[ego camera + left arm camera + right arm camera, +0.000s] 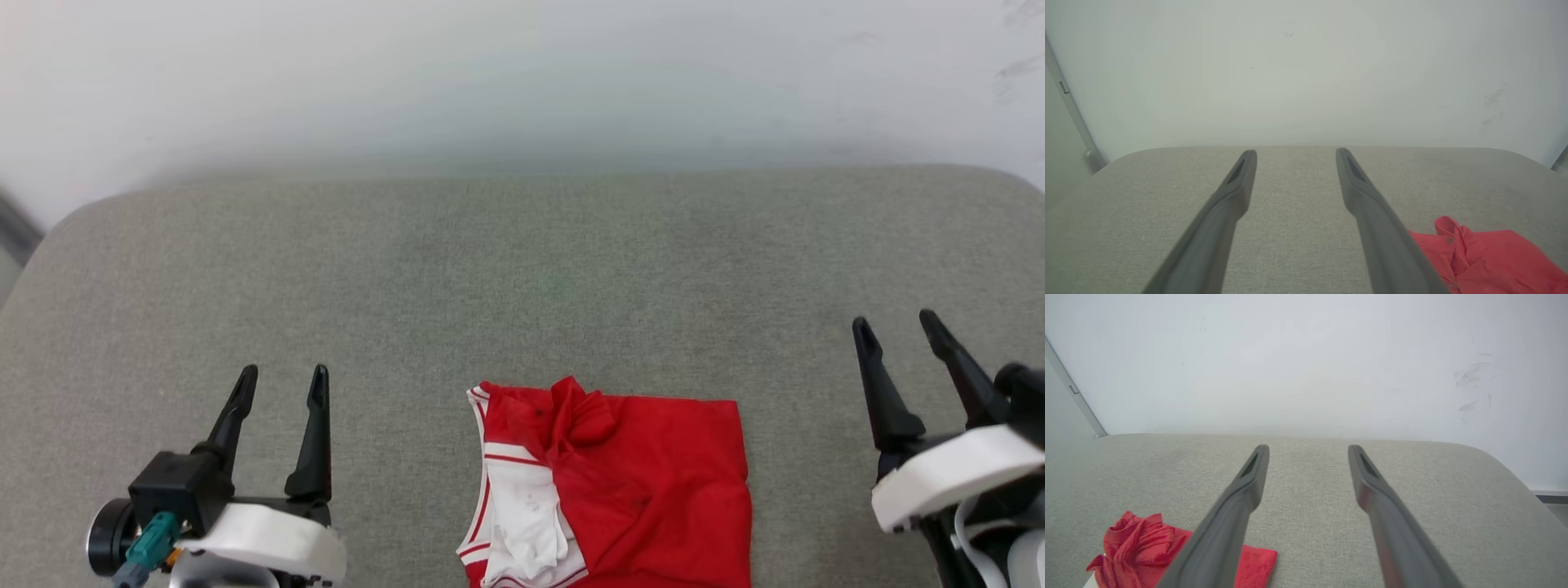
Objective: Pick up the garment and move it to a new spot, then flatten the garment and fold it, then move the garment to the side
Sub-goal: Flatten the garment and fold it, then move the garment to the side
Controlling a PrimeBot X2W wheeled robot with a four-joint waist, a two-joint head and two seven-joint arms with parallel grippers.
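At the lower left of the head view the left gripper (283, 371) hovers over the grey upholstered surface (522, 269), its two dark fingers spread apart with nothing between them. Only bare fabric lies around it, and nothing stands between it and the garment (653, 482), which sits to its right near the front edge, roughly centred between the two arms and well apart from both. The garment is folded into a compact, roughly square packet, red side up. A white sleeve with red-striped trim shows along its left edge, and a small bunched ridge of red cloth stands up at its far edge. At the lower right the right gripper (895, 320) is held above the surface too, fingers wide and empty, with open fabric between it and the garment.

The garment's near edge is cut off by the bottom of the head view, so how far it reaches forward cannot be told. No lettering or number is visible on the upturned side. In each wrist view a dark finger covers part of the red cloth.

The surface is a pale grey woven pad with rounded far corners, smooth and unwrinkled. Behind it rises a plain whitish wall (522, 73) with a few faint scuff marks (1470, 377) toward the right.
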